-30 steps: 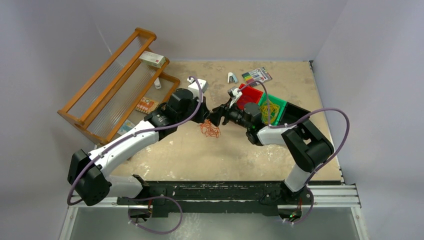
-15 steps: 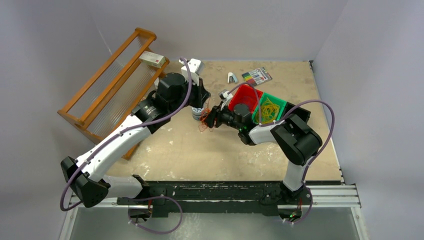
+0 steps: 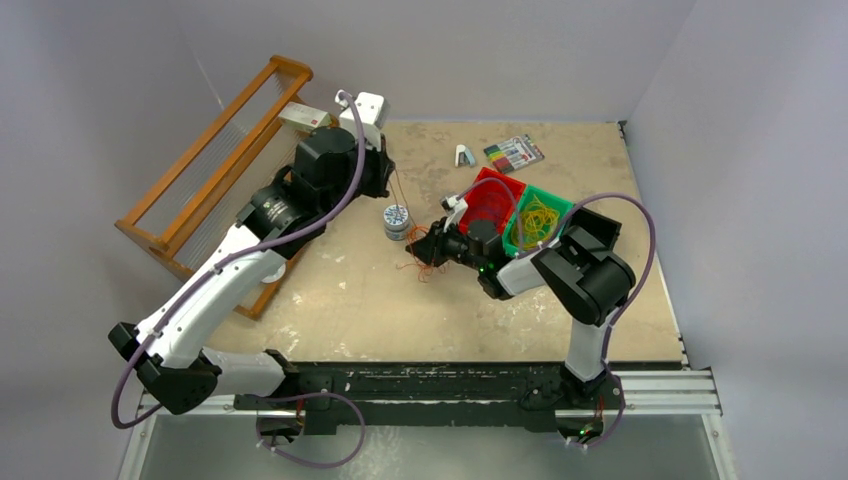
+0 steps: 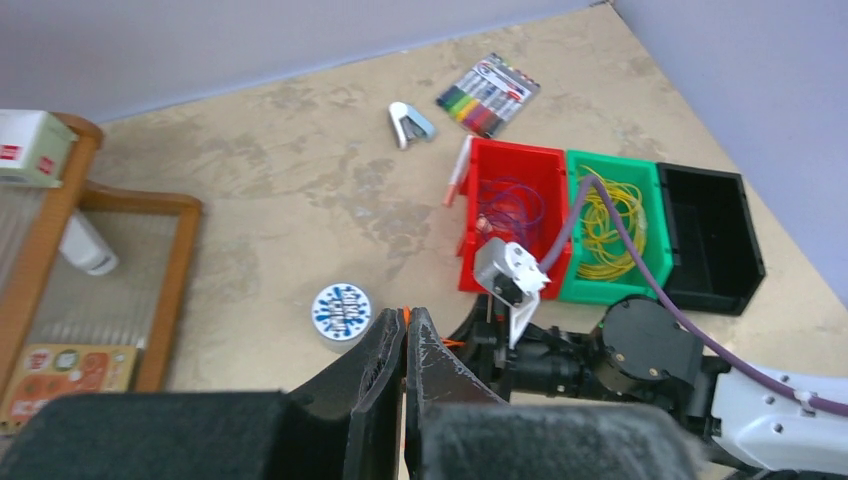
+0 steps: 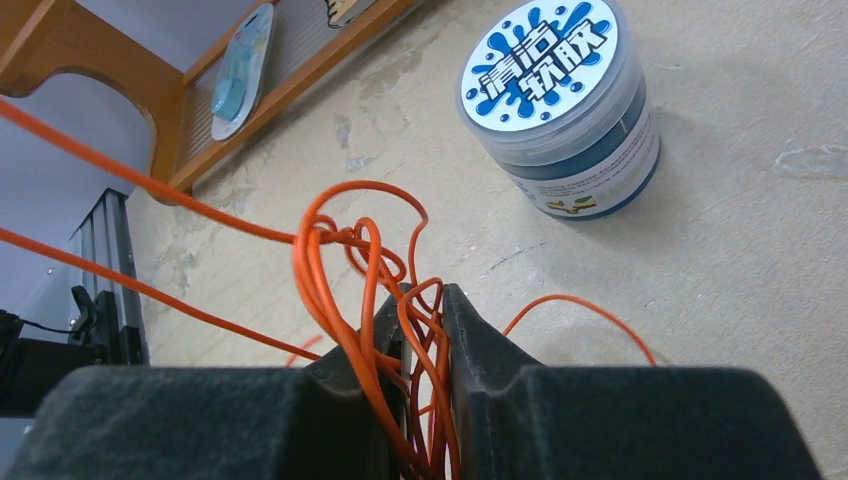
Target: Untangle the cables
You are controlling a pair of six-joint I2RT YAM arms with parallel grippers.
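The cables (image 5: 328, 238), orange, lie beside the tub (image 5: 555, 110), nipped in your low right gripper (image 5: 425, 305); your raised left gripper (image 4: 405, 335) pinches one strand. Right of the tub, red bin (image 4: 468, 235) holds purple loops (image 4: 510, 205), green bin (image 4: 612, 160) yellow.

Soft, even light over the table (image 3: 400, 310), shadows faint and soft-edged. Left wrist view: left gripper (image 4: 406, 318) a dark blur up close. Right wrist view: cables (image 5: 330, 270) and tub label (image 5: 540, 50) crisp, right gripper (image 5: 422, 295) slightly soft.
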